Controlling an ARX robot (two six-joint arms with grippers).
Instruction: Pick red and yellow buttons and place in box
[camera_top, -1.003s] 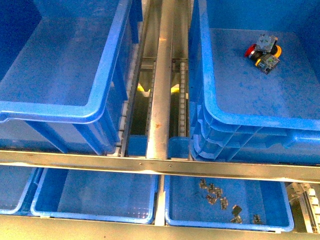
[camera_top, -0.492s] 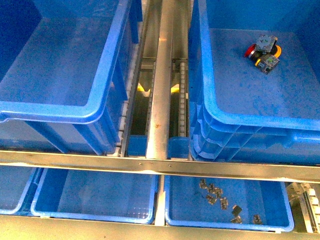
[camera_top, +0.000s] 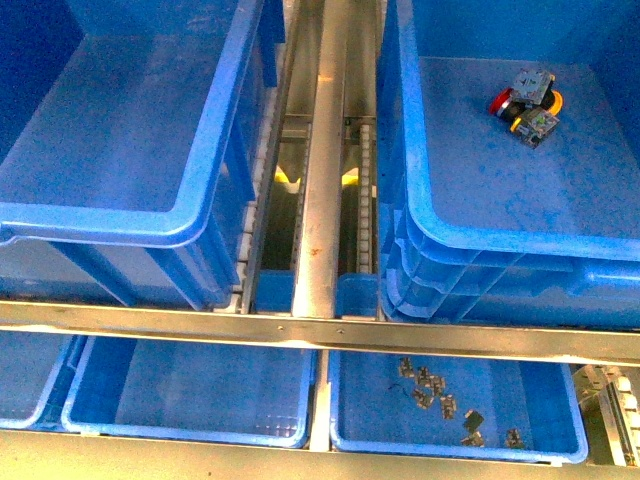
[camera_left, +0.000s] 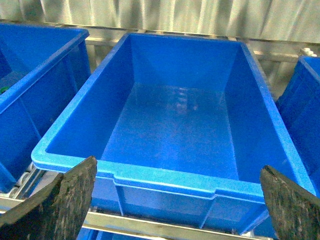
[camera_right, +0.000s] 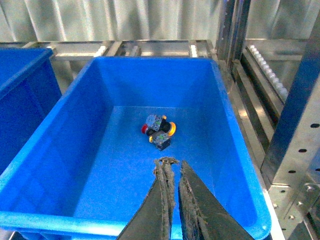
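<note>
The red and yellow buttons (camera_top: 527, 103) lie in a small heap on the floor of the box (camera_top: 500, 240), the deep blue crate with the doubled rim at the right. In the right wrist view the same heap (camera_right: 159, 131) shows a red cap and a yellow cap, grey bodies up. My right gripper (camera_right: 173, 162) hangs over the box (camera_right: 150, 60), short of the heap, shut with nothing in it. My left gripper (camera_left: 177, 165) stands wide open in front of the near rim of an empty single-rimmed crate (camera_left: 150, 176). Neither arm shows in the front view.
The single-rimmed crate (camera_top: 110, 220) fills the left of the front view. A metal roller track (camera_top: 325, 150) runs between the two crates, and a steel rail (camera_top: 320, 335) crosses in front. Below are shallow blue trays (camera_top: 190, 425); the right one holds several small metal parts (camera_top: 440, 400).
</note>
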